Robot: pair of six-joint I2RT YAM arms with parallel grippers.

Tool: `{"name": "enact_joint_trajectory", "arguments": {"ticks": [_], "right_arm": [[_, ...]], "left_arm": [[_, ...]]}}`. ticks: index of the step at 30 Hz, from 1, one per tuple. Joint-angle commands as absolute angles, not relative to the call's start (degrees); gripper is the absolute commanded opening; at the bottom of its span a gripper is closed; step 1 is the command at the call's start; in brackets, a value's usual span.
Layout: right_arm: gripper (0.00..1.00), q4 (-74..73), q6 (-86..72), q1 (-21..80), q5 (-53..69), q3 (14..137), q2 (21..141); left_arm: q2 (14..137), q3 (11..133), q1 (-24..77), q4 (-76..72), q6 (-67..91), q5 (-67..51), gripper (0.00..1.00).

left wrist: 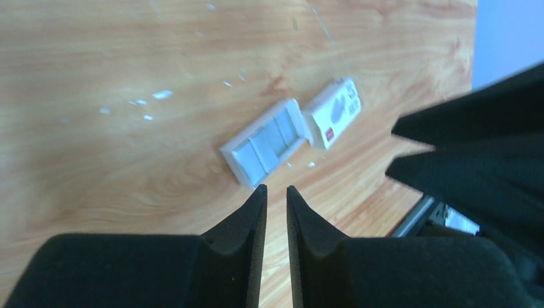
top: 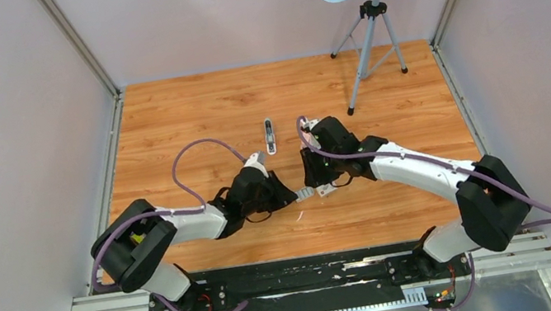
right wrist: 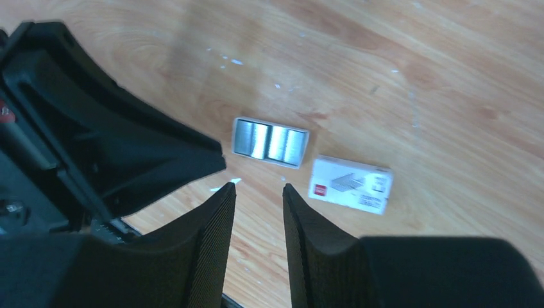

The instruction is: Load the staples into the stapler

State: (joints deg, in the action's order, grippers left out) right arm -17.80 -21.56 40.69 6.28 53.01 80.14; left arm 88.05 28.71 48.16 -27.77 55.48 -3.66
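Apparently for pickup, left gripper [left wrist: 276, 192] barely apart and right gripper [right wrist: 258, 189] slightly apart, both empty, hover near the staples [right wrist: 255, 140] in white tray [left wrist: 232, 159]; stapler [top: 270, 135] lies well beyond.

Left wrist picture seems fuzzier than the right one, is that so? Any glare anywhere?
Yes: the left wrist view is soft all over, white tray and left hand alike; the right wrist view is crisper, the staples gleaming brightly; the top view is evenly lit, shadows faint.
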Motion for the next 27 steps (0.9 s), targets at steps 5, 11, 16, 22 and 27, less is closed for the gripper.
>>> {"name": "enact_joint_trajectory", "arguments": {"ticks": [5, 11, 16, 22, 27], "right_arm": [[0.29, -7.71, -27.33, 36.85, 19.56, 48.83, 83.52], [0.27, -3.85, -29.33, 35.25, 22.59, 47.65, 87.21], [0.27, -3.52, -28.8, 34.78, 22.36, 47.76, 89.12], [0.28, -3.06, -28.51, 34.58, 22.1, 47.55, 91.25], [0.28, -2.25, -28.77, 34.62, 21.51, 46.79, 91.68]], "left_arm": [[88.31, 27.51, 43.8, -28.09, 54.15, -4.63, 0.21], [91.77, 27.43, 43.77, -35.04, 55.42, -8.0, 0.21], [93.34, 27.41, 43.77, -35.42, 55.6, -7.57, 0.2], [94.5, 27.91, 43.77, -34.83, 55.23, -6.93, 0.18], [95.36, 28.43, 43.77, -34.03, 54.76, -6.81, 0.17]]}}
